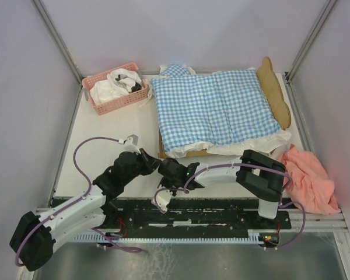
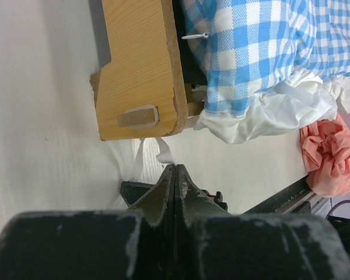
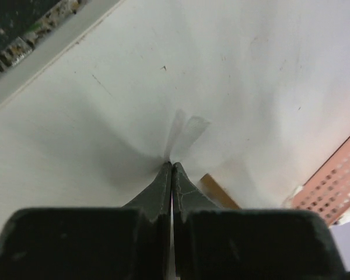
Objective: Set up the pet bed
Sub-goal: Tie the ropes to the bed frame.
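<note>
Currently, right jaws pinching white cloth [image 3: 186,131] (small fold), left jaws pressed together near pet bed [image 2: 137,70].

One pet bed [image 1: 277,87], one gingham cushion [image 1: 213,108], one pink basket [image 1: 119,104], one salmon cloth [image 1: 306,175].

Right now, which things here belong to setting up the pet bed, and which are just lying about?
For the job:
pet bed
gingham bedding spread over it

Lying about:
pink basket holding cloths
peach cloth beside the bed
</note>
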{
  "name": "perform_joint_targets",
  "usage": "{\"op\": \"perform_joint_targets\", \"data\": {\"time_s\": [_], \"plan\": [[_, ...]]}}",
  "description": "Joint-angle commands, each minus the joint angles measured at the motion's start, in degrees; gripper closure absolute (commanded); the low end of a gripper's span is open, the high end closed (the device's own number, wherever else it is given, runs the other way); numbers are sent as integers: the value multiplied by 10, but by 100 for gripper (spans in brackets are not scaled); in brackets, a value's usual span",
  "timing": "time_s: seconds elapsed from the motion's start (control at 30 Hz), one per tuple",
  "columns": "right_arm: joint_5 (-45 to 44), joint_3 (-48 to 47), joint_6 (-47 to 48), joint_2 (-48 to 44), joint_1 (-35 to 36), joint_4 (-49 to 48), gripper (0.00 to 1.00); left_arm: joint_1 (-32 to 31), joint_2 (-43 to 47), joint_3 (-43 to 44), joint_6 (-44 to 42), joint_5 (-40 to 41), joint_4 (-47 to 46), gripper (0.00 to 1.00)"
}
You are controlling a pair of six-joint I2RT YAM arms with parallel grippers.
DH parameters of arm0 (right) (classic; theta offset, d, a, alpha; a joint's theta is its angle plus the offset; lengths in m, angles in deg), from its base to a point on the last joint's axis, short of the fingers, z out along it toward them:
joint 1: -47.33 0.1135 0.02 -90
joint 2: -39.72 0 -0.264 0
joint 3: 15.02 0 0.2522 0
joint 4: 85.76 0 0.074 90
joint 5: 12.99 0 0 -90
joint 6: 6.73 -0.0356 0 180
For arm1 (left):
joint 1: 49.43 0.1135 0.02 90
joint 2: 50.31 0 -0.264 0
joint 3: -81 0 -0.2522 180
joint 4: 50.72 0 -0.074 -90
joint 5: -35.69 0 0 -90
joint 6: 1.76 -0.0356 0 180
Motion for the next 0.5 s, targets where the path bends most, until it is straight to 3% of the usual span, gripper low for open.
{"op": "perform_joint_targets", "data": {"time_s": [0.0,0.27,0.47], "plan": [[39,42,-175,-45,-11,-83,98,5,10,11,-9,15,-12,97],[7,99,-432,-95,-47,-212,98,9,11,4,-7,9,-12,97],[-22,168,-560,-119,-57,-324,98,11,13,-1,-11,13,-7,97]]}}
